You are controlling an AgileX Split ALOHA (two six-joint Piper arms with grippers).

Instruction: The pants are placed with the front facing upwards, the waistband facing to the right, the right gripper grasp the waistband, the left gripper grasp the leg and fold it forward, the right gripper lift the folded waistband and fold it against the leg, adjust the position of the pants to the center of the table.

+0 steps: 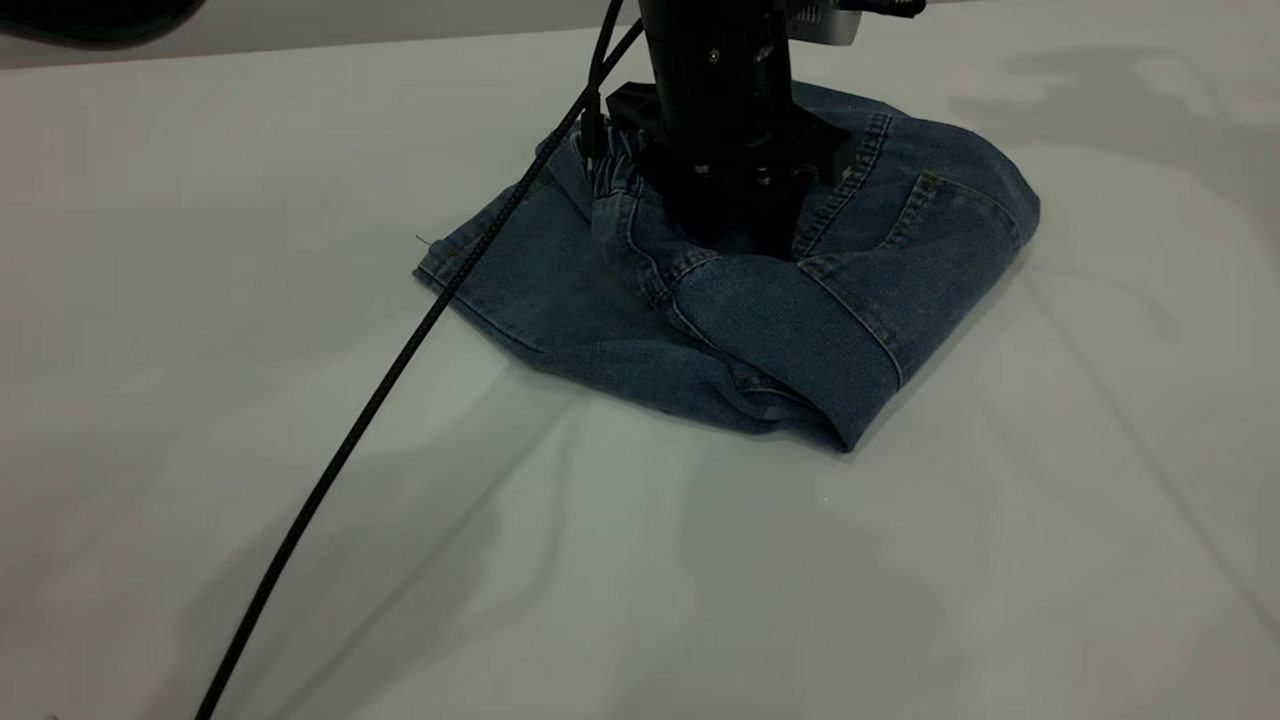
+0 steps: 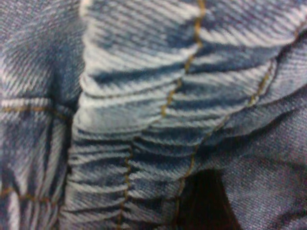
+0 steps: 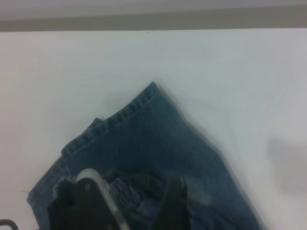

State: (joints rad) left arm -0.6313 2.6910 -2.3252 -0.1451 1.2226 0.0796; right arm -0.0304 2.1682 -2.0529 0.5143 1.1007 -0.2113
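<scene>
The blue denim pants lie folded into a compact pile on the white table, slightly toward its far side. The ruched waistband sits on top at the pile's left, above the leg hem. My left gripper, black with a pale casing above, stands upright and presses into the middle of the pile. In the right wrist view my right gripper's jaws stand apart, with waistband folds showing between them. My left gripper is right against the waistband, which fills its view. I cannot pick my right gripper out in the exterior view.
A black braided cable runs from the table's front left up to the arm, crossing the hem corner of the pants. A dark object lies past the far left edge. The table spreads wide on every side of the pile.
</scene>
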